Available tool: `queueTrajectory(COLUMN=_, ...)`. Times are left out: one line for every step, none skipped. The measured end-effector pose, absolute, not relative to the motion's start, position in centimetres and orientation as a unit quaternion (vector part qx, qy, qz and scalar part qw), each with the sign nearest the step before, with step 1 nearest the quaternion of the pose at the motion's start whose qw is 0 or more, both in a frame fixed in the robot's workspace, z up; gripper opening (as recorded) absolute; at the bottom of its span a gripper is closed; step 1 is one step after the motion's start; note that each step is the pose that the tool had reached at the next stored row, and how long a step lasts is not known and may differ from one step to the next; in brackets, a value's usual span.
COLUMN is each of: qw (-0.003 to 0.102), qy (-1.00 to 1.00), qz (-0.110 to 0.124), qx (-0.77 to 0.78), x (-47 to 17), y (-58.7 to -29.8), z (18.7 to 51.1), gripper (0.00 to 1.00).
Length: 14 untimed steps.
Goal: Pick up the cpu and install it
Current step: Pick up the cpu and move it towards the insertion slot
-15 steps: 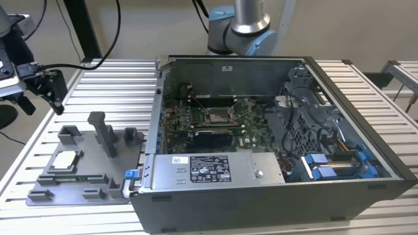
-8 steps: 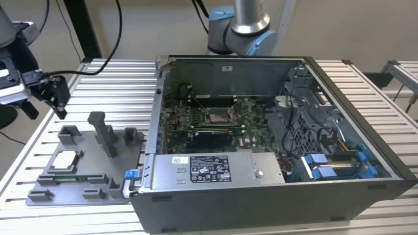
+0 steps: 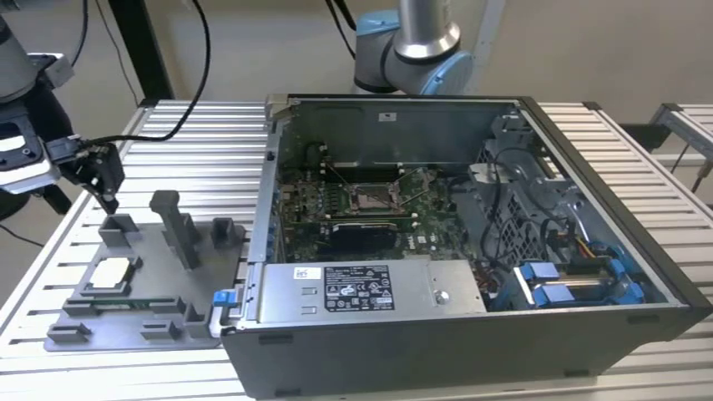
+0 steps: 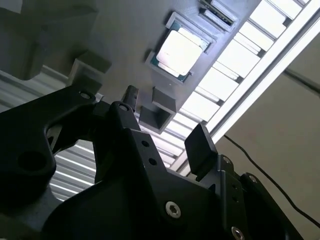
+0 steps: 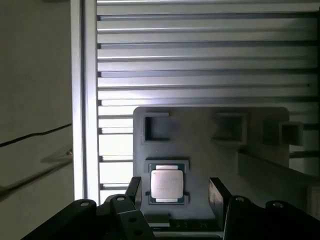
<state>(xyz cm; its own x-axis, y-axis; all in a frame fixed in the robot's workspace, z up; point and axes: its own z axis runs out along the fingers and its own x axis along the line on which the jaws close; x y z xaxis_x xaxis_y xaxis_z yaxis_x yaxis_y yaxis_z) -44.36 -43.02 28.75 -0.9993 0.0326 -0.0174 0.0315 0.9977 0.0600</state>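
Far at the exterior view's left, your claw (image 3: 108, 197) hangs released and empty over the grey tray (image 3: 112, 338) on the worktop (image 3: 200, 142). Six o'clock from it, the cpu (image 3: 112, 274) lies flat in its pocket; in the first wrist view it sits framed between the spread fingers (image 5: 218, 195). Off at three o'clock stands the open computer case (image 3: 446, 351), socket (image 3: 373, 199) facing up.

A ribbed aluminium table (image 3: 635, 159) stands over a plain beige floor (image 5: 35, 65).
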Motion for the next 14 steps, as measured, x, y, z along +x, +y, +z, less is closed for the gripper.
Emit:
queueTrajectory(qw=0.009, qy=0.999, qz=0.03, qx=0.016, x=-44.4, y=-43.1, z=28.6, gripper=1.0)
queueTrajectory(qw=0.009, qy=0.999, qz=0.03, qx=0.016, x=-44.4, y=-43.1, z=28.4, gripper=1.0)
queueTrajectory(qw=0.009, qy=0.999, qz=0.03, qx=0.016, x=-44.4, y=-43.2, z=28.2, gripper=1.0)
queueTrajectory(qw=0.009, qy=0.999, qz=0.03, qx=0.016, x=-44.4, y=-43.3, z=28.0, gripper=1.0)
queueTrajectory(qw=0.009, qy=0.999, qz=0.03, qx=0.016, x=-44.4, y=-43.5, z=27.8, gripper=1.0)
queueTrajectory(qw=0.009, qy=0.999, qz=0.03, qx=0.016, x=-44.4, y=-43.6, z=27.6, gripper=1.0)
queueTrajectory(qw=0.009, qy=0.999, qz=0.03, qx=0.016, x=-44.4, y=-43.7, z=27.5, gripper=1.0)
queueTrajectory(qw=0.009, qy=0.999, qz=0.03, qx=0.016, x=-44.4, y=-43.8, z=27.3, gripper=1.0)
queueTrajectory(qw=0.009, qy=0.999, qz=0.03, qx=0.016, x=-44.4, y=-43.8, z=27.1, gripper=1.0)
queueTrajectory(qw=0.009, qy=0.999, qz=0.03, qx=0.016, x=-44.4, y=-43.9, z=26.9, gripper=1.0)
queueTrajectory(qw=0.009, qy=0.999, qz=0.03, qx=0.016, x=-44.4, y=-43.9, z=26.8, gripper=1.0)
queueTrajectory(qw=0.009, qy=0.999, qz=0.03, qx=0.016, x=-44.4, y=-43.9, z=26.6, gripper=1.0)
queueTrajectory(qw=0.009, qy=0.999, qz=0.03, qx=0.016, x=-44.4, y=-43.9, z=26.5, gripper=1.0)
queueTrajectory(qw=0.009, qy=0.999, qz=0.03, qx=0.016, x=-44.4, y=-43.9, z=26.4, gripper=1.0)
